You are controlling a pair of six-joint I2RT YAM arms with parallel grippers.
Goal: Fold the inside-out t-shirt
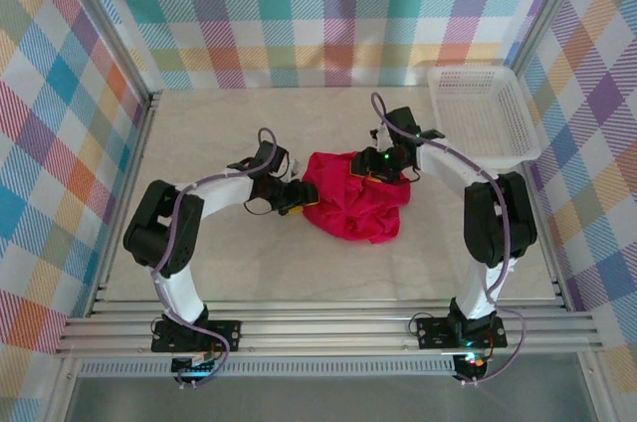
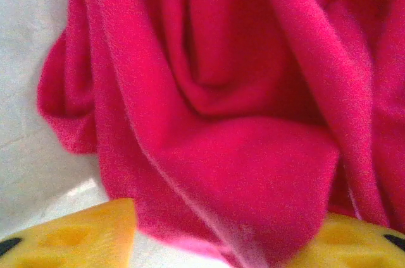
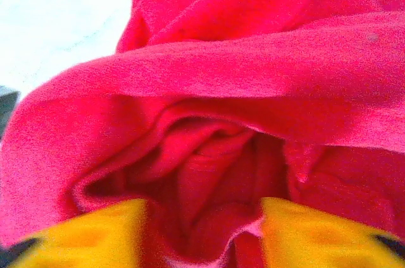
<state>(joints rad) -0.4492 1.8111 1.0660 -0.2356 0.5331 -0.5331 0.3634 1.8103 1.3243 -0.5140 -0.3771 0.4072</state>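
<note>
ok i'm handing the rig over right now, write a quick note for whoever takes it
Left gripper: at the t-shirt's left edge, fingers apart with cloth between them; a firm grip cannot be confirmed.
Right gripper: on the shirt's far right side, cloth bunched between its fingers; grip equally unclear.
T-shirt: a crumpled heap at mid-table, apart from the white basket in the far right corner.
Done: no fold visible.
Left: spread the shirt flat, then fold it.
</note>
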